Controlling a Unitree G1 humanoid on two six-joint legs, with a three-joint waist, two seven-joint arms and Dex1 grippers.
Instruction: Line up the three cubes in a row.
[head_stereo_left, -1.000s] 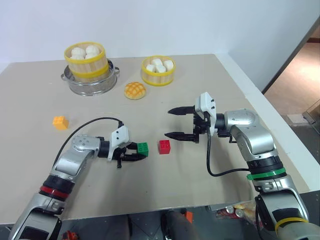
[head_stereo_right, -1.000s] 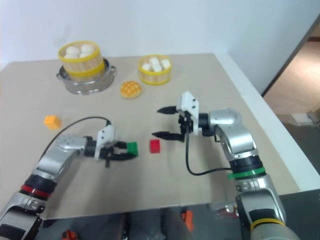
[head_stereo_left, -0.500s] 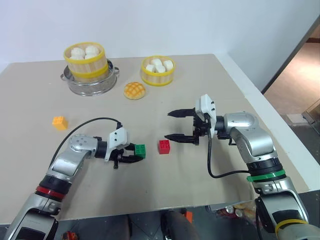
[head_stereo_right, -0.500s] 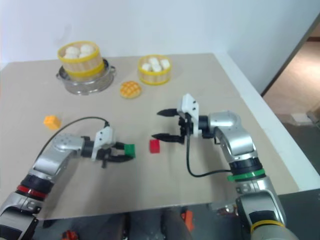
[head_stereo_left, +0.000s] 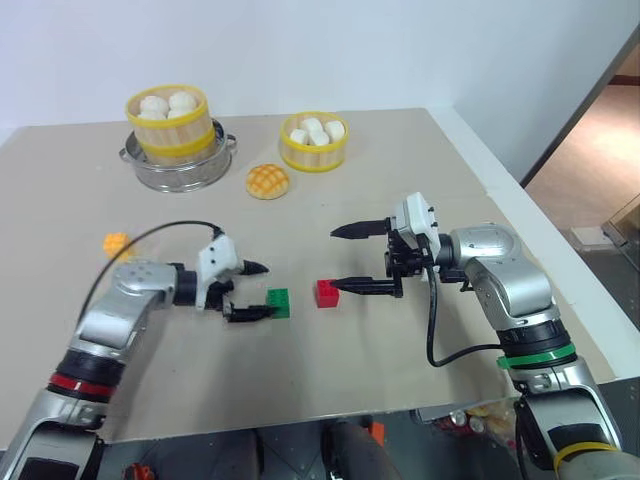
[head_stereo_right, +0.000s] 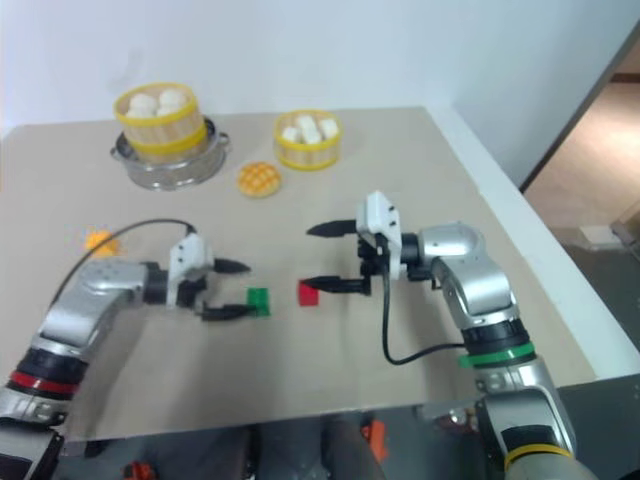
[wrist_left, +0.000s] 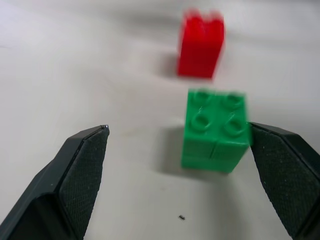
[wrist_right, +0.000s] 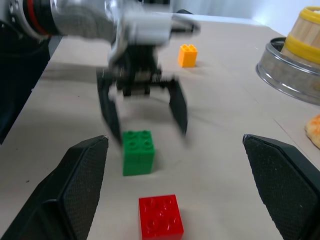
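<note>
While the green cube (head_stereo_left: 278, 302) is sitting on the worktop (head_stereo_left: 420, 170) just beside the red cube (head_stereo_left: 327, 292), the left hand (head_stereo_left: 248, 291) is hovering with its fingers spread wide, one fingertip close against the green cube's side without gripping it. Facing it from the other side, the right hand (head_stereo_left: 347, 258) is hanging above the worktop with its fingers spread too, its lower finger reaching toward the red cube, holding nothing. Well apart, behind the left arm, the orange-yellow cube (head_stereo_left: 115, 242) is lying alone. At the back of the worktop a golden bun (head_stereo_left: 267, 181) is resting between two bamboo steamers (head_stereo_left: 168, 122) of white buns.
</note>
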